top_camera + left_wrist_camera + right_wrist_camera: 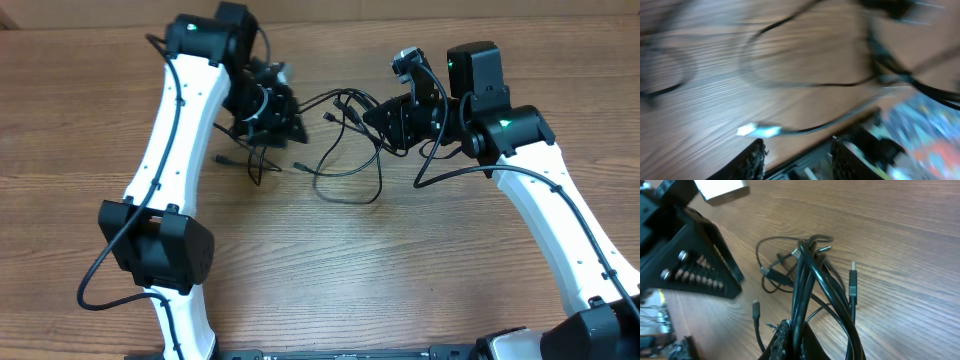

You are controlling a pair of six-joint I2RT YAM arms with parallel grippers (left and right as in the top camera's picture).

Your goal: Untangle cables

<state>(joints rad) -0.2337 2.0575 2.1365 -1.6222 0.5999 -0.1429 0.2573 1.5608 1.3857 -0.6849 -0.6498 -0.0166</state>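
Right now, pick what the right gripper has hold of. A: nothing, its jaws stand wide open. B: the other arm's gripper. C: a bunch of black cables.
C: in the right wrist view the right gripper is shut on the cables, with several black cords rising together out of its closed jaws above the table.

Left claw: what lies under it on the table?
Under the left claw, the wrist view shows wood table and blurred black cables, one ending in a pale plug. Overhead, the claw covers where they run.
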